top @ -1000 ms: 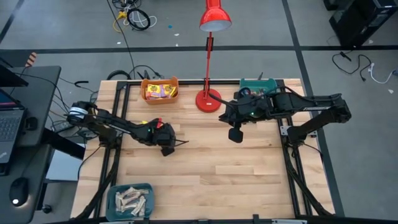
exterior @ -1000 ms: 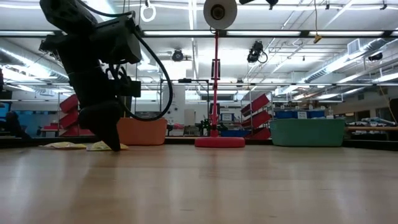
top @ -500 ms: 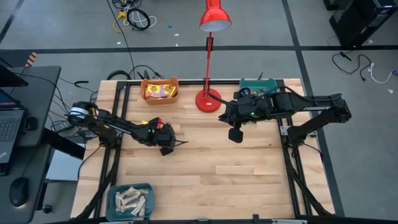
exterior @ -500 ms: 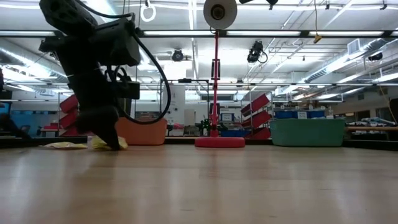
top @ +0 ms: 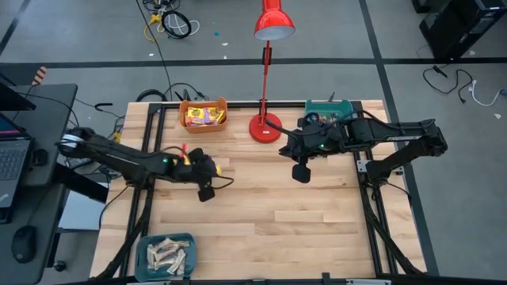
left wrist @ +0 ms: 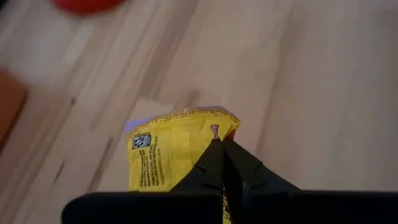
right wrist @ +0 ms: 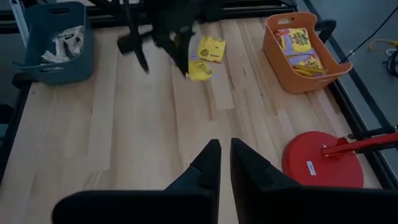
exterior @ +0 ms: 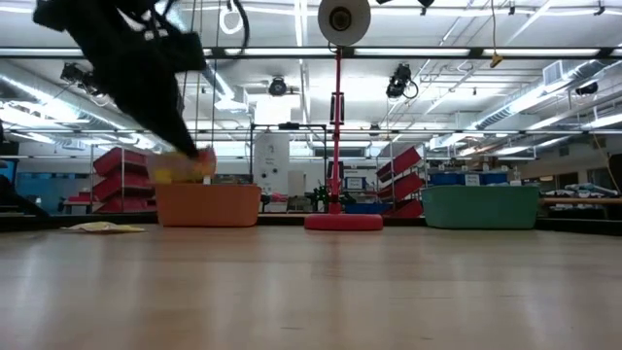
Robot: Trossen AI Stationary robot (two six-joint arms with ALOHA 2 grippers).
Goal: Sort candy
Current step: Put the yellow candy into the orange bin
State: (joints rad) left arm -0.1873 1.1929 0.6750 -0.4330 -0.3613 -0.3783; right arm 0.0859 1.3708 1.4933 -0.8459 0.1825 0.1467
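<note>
Since a second ago, your left gripper has closed and lifted off the tabletop, carrying a yellow candy packet pinched by one edge between its fingers. It hangs in the air, likely so you can carry it to the orange bin, which already holds similar yellow packets. Another yellow packet lies on the wood near it. Your right gripper waits above the tabletop near the red lamp base, fingers nearly together, holding nothing.
</note>
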